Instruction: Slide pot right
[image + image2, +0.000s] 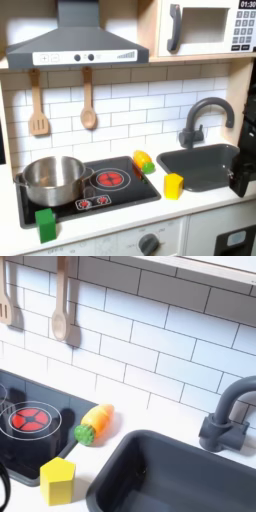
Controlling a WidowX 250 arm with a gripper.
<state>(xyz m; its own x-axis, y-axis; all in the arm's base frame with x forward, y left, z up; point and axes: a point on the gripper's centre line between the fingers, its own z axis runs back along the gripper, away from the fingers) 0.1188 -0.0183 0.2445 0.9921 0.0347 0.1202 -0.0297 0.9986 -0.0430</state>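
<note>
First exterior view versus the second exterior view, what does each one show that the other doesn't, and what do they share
First exterior view alone: the pot on the stove's left burner, a green block, the range hood and the microwave. Second exterior view alone: nothing extra, just a closer look. Both share the red burner, carrot, yellow block, faucet and sink.

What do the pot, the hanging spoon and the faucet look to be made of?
The pot looks like polished metal: silver, with bright reflections on its wall. The hanging spoon looks like unfinished wood: matte tan, with no shine. The faucet is dark grey with a soft sheen, probably moulded plastic, though painted metal cannot be ruled out.
</note>
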